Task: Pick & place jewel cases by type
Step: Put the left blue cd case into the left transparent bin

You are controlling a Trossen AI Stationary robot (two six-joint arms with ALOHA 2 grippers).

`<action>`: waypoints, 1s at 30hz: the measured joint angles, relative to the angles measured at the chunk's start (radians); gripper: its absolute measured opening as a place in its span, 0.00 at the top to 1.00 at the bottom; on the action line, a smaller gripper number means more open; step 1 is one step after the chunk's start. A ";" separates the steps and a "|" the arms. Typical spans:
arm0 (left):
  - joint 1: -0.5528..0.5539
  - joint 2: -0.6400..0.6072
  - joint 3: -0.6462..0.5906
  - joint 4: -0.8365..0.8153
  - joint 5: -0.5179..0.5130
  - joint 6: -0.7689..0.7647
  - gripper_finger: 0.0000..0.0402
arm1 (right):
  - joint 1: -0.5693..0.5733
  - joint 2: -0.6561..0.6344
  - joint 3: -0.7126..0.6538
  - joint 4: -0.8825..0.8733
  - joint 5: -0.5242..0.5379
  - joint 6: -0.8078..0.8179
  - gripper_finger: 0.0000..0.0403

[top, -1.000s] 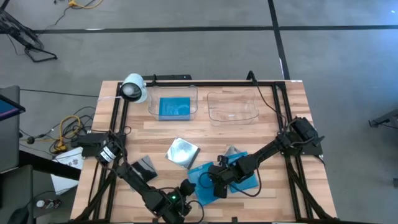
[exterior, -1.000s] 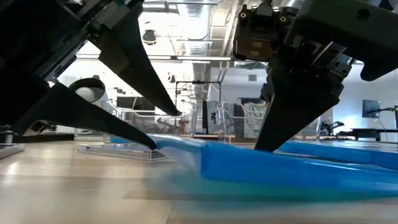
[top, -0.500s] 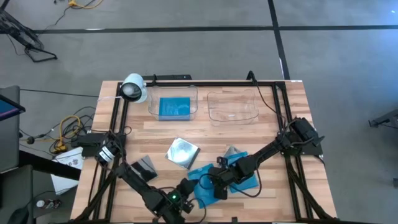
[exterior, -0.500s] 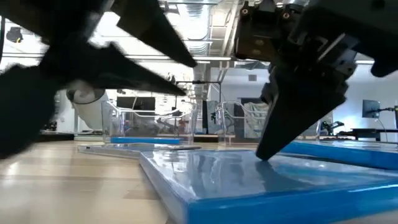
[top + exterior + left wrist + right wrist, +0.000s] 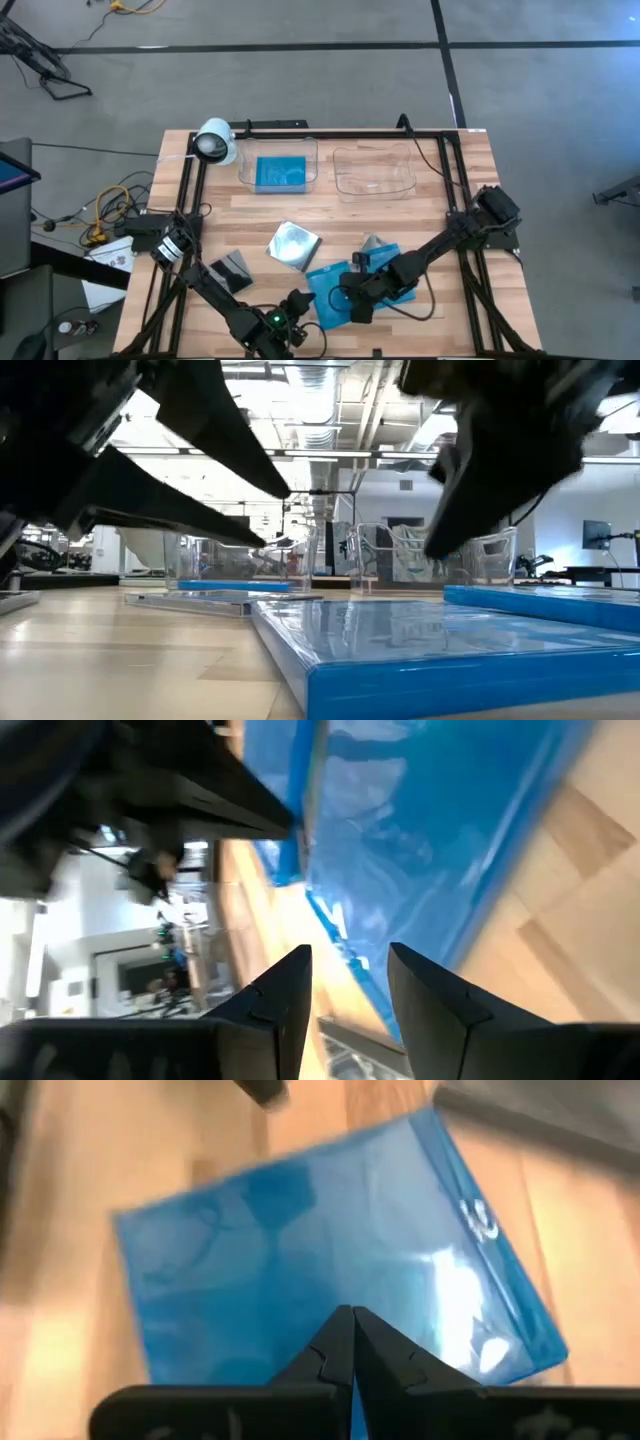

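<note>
Now: two grippers low over glossy blue cases

Near the table's front edge, at about 6 o'clock on the pale butcher-block table [image 5: 440, 200], a flat square blue jewel case [image 5: 330, 290] of shiny translucent plastic lies on the wood, reflections rippling across its lid. A second blue case [image 5: 398, 285] lies at 3 o'clock from it, partly under the right arm, with a grey case [image 5: 374, 243] peeking out just beyond.

The right gripper [image 5: 352, 300] hangs over the near blue case, its dark wedge-shaped fingers [image 5: 345, 1342] pressed together to a point, holding nothing. The left gripper [image 5: 296, 302] sits at the case's 9 o'clock edge, its two tapered black fingers [image 5: 280, 995] parted by a narrow gap, gripping nothing.

At the table's centre a silvery case [image 5: 294, 244] lies turned like a diamond; a dark case [image 5: 232, 268] lies toward 8 o'clock. At 12 o'clock stand two clear, rounded plastic trays: the left tray [image 5: 278, 148] holds another blue case [image 5: 281, 173], and the right tray [image 5: 375, 170] stands beside it. A white cylindrical camera [image 5: 214, 141] stands at 10 o'clock.
</note>
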 joint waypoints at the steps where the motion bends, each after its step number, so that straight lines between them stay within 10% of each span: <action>1: 0.002 0.000 0.000 -0.011 0.017 -0.021 0.68 | 0.008 -0.009 0.000 -0.007 0.012 -0.002 1.00; 30: 0.020 -0.002 0.000 -0.113 0.205 -0.127 0.68 | -0.001 0.052 0.006 -0.197 -0.040 0.114 1.00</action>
